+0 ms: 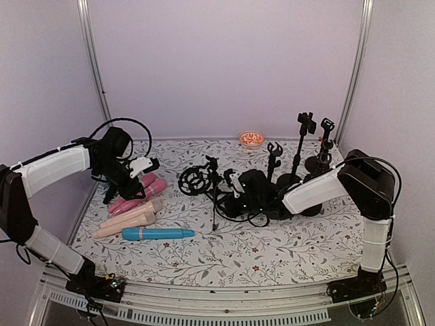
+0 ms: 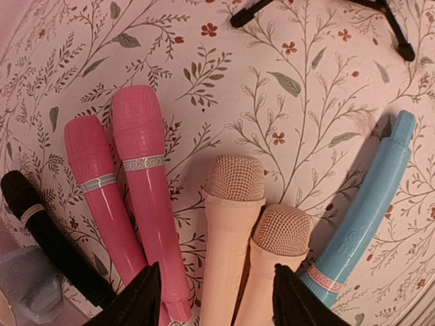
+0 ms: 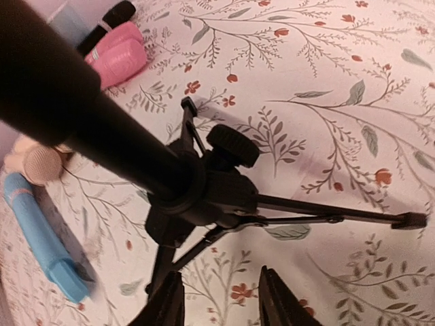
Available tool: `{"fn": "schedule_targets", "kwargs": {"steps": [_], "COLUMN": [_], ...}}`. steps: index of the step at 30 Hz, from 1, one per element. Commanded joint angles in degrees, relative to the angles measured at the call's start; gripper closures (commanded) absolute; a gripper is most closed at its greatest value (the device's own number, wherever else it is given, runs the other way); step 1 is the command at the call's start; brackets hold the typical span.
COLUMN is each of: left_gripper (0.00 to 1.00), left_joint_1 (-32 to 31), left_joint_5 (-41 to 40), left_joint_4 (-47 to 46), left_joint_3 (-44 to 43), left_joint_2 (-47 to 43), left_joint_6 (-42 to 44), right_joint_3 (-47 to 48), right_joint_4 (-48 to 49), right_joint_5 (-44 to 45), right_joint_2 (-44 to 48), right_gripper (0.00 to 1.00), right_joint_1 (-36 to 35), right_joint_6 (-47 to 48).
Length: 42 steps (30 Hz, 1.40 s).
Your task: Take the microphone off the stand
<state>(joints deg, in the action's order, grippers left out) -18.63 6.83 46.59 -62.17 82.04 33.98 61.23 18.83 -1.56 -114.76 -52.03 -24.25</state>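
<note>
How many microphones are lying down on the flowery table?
6, side by side in the left wrist view: a black microphone on the left, then two pink microphones, two peach microphones, and a blue microphone on the right. Others could be hidden behind the stands.

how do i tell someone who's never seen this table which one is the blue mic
On the left side of the floral table cover, several loose microphones lie side by side. The blue microphone is the one closest to the arm bases, next to the two beige microphones. It is the only blue one; the rest are beige, pink or black.
</note>
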Motion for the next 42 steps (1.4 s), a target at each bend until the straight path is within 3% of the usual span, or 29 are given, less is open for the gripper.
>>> {"fn": "schedule_targets", "kwargs": {"steps": [1, 5, 9, 11, 12, 13, 20, 25, 28, 32, 38, 42], "left_gripper": [0.41, 0.38, 0.35, 0.29, 0.05, 0.02, 0.01, 0.01, 0.01, 0.01, 0.01, 0.01], "left_joint_1": [0.9, 4.4, 7.3, 8.4, 8.9, 9.2, 11.5, 13.3, 14.7, 16.4, 17.2, 17.1], "left_joint_5": [0.1, 0.9, 2.5, 2.9, 3.3, 3.7, 4.4, 4.4, 6.6, 9.2, 5.4, 3.7], "left_joint_4": [-1.9, -5.6, -10.2, -13.3, -15.1, -16.8, -29.4, -37.5, -42.9, -53.1, -74.7, -90.1], "left_joint_3": [-0.1, -0.5, -0.7, 0.4, 1.5, 2.5, 10.8, 14.6, 16.8, 21.3, 31.1, 38.5], "left_joint_2": [-1.3, -1.5, -1.6, -1.8, -2.1, -2.4, -3.9, -3.5, -3.2, -2.8, -3.8, -3.0], "left_joint_6": [-1.1, -3.6, -7.0, -8.8, -9.7, -10.5, -14.1, -15.2, -16.6, -20.0, -24.3, -23.7], "right_joint_3": [0.3, -4.7, -12.7, -17.5, -20.0, -22.3, -34.1, -35.8, -39.5, -46.1, -46.3, -48.9], "right_joint_4": [-1.8, -1.0, -0.6, -0.9, -1.3, -2.0, -5.1, -7.6, -1.8, 11.0, 11.8, 20.6], "right_joint_5": [2.1, 5.8, 9.2, 11.2, 12.4, 13.9, 34.3, 37.3, 39.4, 48.0, 41.4, 38.8], "right_joint_2": [3.6, 11.7, 22.0, 27.6, 30.2, 33.1, 48.5, 55.3, 59.6, 61.6, 59.6, 56.5], "right_gripper": [0.49, 0.21, 0.00, 0.01, 0.01, 0.01, 0.01, 0.01, 0.01, 0.01, 0.01, 0.01], "right_joint_1": [0.1, -1.2, -2.5, -2.6, -2.7, -2.8, -1.6, 9.0, 13.5, 17.2, 30.2, 36.2], "right_joint_6": [3.0, 4.3, 4.2, 3.6, 3.2, 3.0, 5.4, 4.9, 8.4, 21.6, 19.2, 20.5]}}
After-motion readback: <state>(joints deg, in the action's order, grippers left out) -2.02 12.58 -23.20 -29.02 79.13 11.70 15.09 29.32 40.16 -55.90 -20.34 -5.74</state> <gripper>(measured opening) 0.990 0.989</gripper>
